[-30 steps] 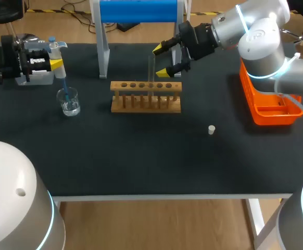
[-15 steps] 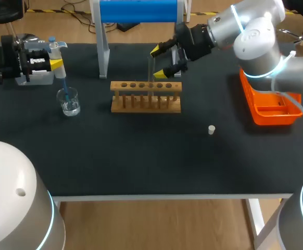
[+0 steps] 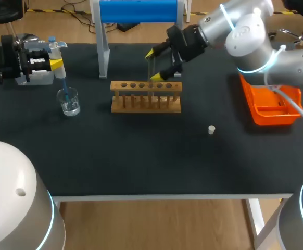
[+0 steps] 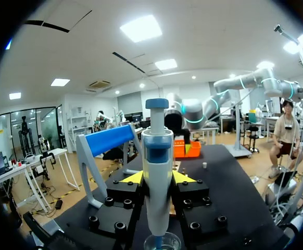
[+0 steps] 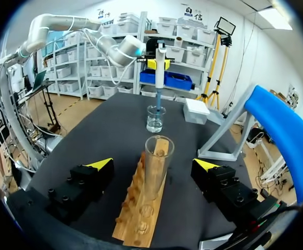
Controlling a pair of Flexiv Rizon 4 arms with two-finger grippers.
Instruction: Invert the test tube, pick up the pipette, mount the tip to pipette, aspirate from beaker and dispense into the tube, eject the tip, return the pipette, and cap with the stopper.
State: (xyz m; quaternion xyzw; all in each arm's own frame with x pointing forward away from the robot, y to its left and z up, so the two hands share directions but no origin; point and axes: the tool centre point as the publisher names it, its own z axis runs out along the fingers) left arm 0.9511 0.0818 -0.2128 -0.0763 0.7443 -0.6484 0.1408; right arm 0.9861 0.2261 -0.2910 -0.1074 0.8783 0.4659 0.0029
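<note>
Right gripper (image 3: 152,65) spread wide around the test tube (image 5: 156,156); left gripper (image 3: 55,64) clamped on the pipette (image 4: 158,156).
On the black table (image 3: 141,156), the wooden rack (image 3: 146,97) lies under the right gripper. The beaker (image 3: 68,101) sits under the left gripper, with the pipette's blue tip inside it. The test tube stands upright in the rack, mouth up, between the right fingers and touching neither. The small white stopper (image 3: 211,129) lies well apart from both grippers.
</note>
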